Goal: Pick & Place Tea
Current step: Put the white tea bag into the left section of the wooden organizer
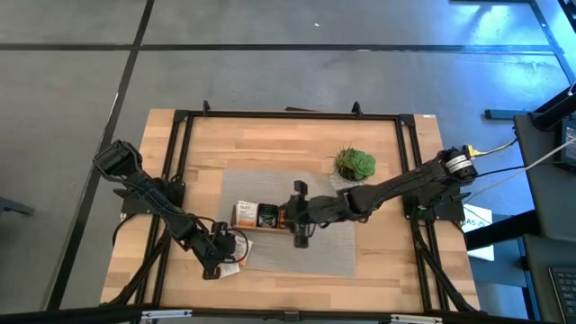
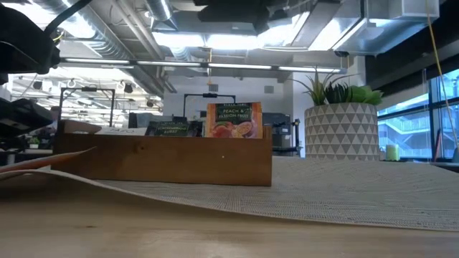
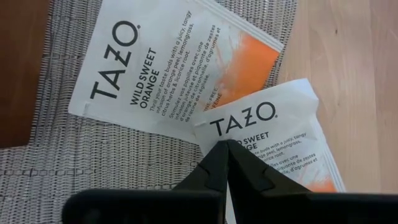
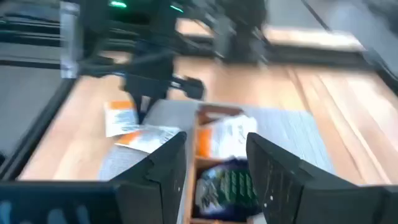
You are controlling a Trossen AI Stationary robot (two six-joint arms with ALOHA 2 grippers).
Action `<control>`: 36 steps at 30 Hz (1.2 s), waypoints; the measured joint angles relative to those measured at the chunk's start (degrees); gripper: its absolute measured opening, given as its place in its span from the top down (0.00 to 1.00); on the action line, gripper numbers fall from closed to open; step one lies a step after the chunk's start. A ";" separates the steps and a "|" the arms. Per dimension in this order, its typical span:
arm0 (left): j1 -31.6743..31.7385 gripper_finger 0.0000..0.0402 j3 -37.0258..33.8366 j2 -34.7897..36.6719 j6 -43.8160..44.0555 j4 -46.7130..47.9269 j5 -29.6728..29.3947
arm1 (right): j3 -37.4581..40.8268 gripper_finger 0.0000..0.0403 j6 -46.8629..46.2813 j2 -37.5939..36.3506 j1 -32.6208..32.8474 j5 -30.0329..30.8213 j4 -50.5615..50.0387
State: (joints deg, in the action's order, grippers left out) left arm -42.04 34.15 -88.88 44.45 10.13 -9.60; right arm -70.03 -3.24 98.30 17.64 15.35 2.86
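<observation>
My left gripper (image 3: pixel 227 144) sits low at the front-left edge of the grey mat (image 1: pixel 346 252), its fingers pressed together on the nearer of two white-and-orange Wild Sweet Orange sachets (image 3: pixel 277 134), which overlaps the other sachet (image 3: pixel 168 62) lying half on the mat and half on the wooden table (image 1: pixel 396 153). My right gripper (image 4: pixel 214 158) hangs above the wooden tray (image 2: pixel 165 158) in the middle of the mat with its fingers spread and nothing between them. In the tray I see a dark green sachet (image 1: pixel 268 215) and an upright peach sachet (image 2: pixel 233 120), and the potted plant (image 1: pixel 354 164) stands behind.
</observation>
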 joint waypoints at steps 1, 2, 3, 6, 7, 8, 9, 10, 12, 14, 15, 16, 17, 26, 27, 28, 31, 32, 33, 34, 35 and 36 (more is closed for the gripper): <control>0.00 0.99 0.00 0.00 0.00 0.00 -0.08 | -2.42 0.58 -2.40 0.79 0.43 2.06 -3.93; 0.00 0.99 0.00 0.00 0.05 0.00 -0.09 | -4.60 0.58 -5.15 1.73 0.80 3.04 -6.40; 0.00 0.99 0.00 0.00 0.37 0.00 -0.14 | -6.34 0.58 -7.86 2.71 1.09 2.85 -7.58; -0.01 0.99 -0.02 0.00 0.96 -0.02 -0.28 | -9.05 0.58 -13.59 5.74 2.23 -0.04 -8.17; -0.02 0.99 -0.02 0.00 0.98 -0.02 -0.39 | -9.51 0.58 -15.02 6.89 2.59 -1.07 -7.75; -0.02 0.99 -0.02 0.00 0.96 -0.02 -0.41 | -9.80 0.58 -16.37 7.96 2.99 -2.13 -7.55; -0.02 0.99 -0.02 0.00 0.96 -0.02 -0.45 | -9.95 0.58 -17.45 8.94 3.41 -3.18 -7.57; -0.02 0.99 -0.02 0.00 0.93 -0.02 -0.47 | -10.28 0.58 -18.11 9.93 3.76 -4.33 -7.65; -0.02 0.99 -0.02 0.00 0.40 -0.04 -0.53 | -10.77 0.58 -19.29 11.63 4.51 -6.00 -6.36; -0.02 0.99 -0.02 0.00 -0.06 -0.04 -0.58 | -10.81 0.58 -21.76 13.27 5.29 -6.57 -4.10; -0.02 0.99 -0.02 0.00 -0.07 -0.06 -0.57 | -10.81 0.58 -23.47 14.11 5.62 -6.77 -3.00; -0.02 0.99 -0.02 0.00 -0.08 -0.06 -0.65 | -10.81 0.58 -25.23 14.93 5.90 -6.91 -2.00; -0.02 0.99 -0.02 0.00 -0.19 -0.07 -0.64 | -10.81 0.58 -27.32 15.80 6.12 -6.90 -0.67; -0.02 0.99 -0.13 -0.08 -3.69 -0.72 -1.72 | -10.81 0.45 -42.47 23.23 7.72 -7.52 9.93; 0.08 0.99 -0.16 -0.14 -3.72 -1.08 -2.28 | -10.81 0.42 -43.09 23.97 7.82 -7.49 11.96; 0.13 0.99 -0.20 -0.15 -3.72 -1.32 -2.57 | -10.81 0.38 -43.45 24.85 7.92 -7.52 14.08; 0.13 0.99 -0.24 -0.15 -3.74 -1.59 -2.68 | -10.81 0.30 -44.12 27.20 8.43 -7.50 19.62; 0.13 0.99 -0.24 -0.15 -3.82 -1.60 -2.61 | -10.81 0.28 -43.36 27.84 8.62 -7.34 21.80; 0.13 0.99 -0.24 -0.15 -4.05 -1.62 -2.50 | -10.81 0.27 -43.17 28.28 8.79 -6.18 23.68; 0.13 0.99 -0.24 -0.15 -4.29 -1.69 -2.48 | -10.81 0.26 -43.24 28.53 8.88 -4.07 24.54; 0.13 0.99 -0.24 -0.15 -4.62 -1.76 -2.46 | -10.82 0.26 -43.85 28.77 8.94 -1.25 24.81; 0.13 0.99 -0.24 -0.15 -4.74 -1.79 -2.35 | -10.83 0.26 -44.95 28.99 8.97 1.55 24.47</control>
State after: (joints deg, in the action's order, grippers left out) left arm -41.91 33.91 -89.03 39.70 8.34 -11.95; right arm -80.86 -48.19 127.29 26.61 16.90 27.32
